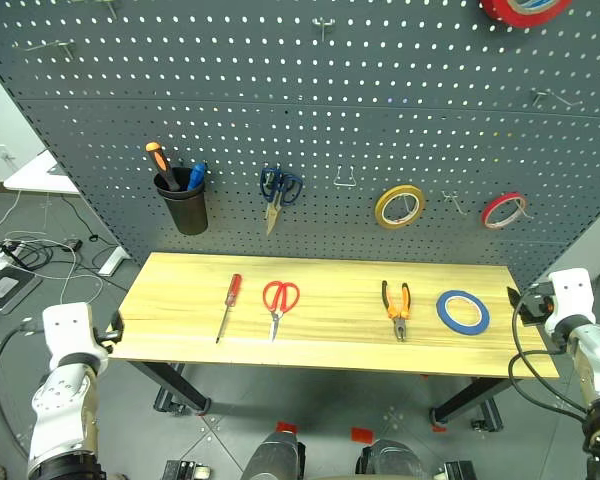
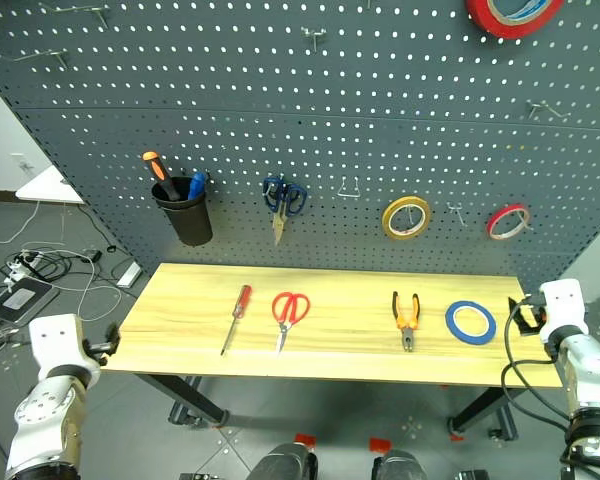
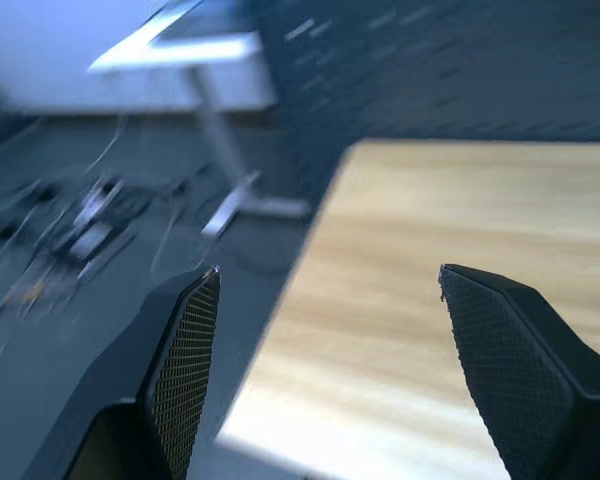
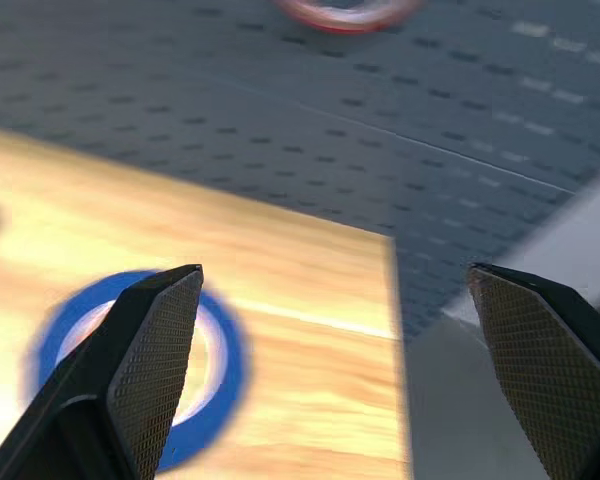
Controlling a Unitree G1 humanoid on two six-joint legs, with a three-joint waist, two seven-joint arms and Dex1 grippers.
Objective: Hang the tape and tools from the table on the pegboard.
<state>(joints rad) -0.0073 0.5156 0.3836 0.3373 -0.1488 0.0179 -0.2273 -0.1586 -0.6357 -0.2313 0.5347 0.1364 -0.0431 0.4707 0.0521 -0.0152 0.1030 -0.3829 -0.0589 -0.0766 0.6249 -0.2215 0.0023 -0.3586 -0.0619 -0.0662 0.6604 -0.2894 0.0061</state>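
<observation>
You can see a red tape ring (image 1: 525,8) at the top of the pegboard (image 1: 310,110), at about 1 o'clock, but the picture edge cuts most of it off. Both wrist views are blurry, so small things there are hard to make out. A black cup (image 1: 185,205) hangs on the pegboard at 10 o'clock, and it holds an orange-and-black-handled tool (image 1: 160,163) and a blue-handled tool (image 1: 197,176); their working ends are hidden inside the cup. Blue-handled scissors (image 1: 279,190), a yellow tape ring (image 1: 399,206) and a small red tape ring (image 1: 504,210) hang beside it in a row. On the desk (image 1: 180,290) lie four things in a line, well apart: the screwdriver (image 1: 228,306) toward 9 o'clock, then the red scissors (image 1: 278,304), the pliers (image 1: 397,305), and the blue tape (image 1: 462,311) toward 3 o'clock. The left pincer (image 3: 320,290) is off the desk's left end with its fingers wide and nothing between them. The right pincer (image 4: 335,290) is off the right end, near the blue tape, fingers wide and empty too. The front strip of the desk is bare wood, and there are free hooks (image 1: 346,177) between the hanging things.
</observation>
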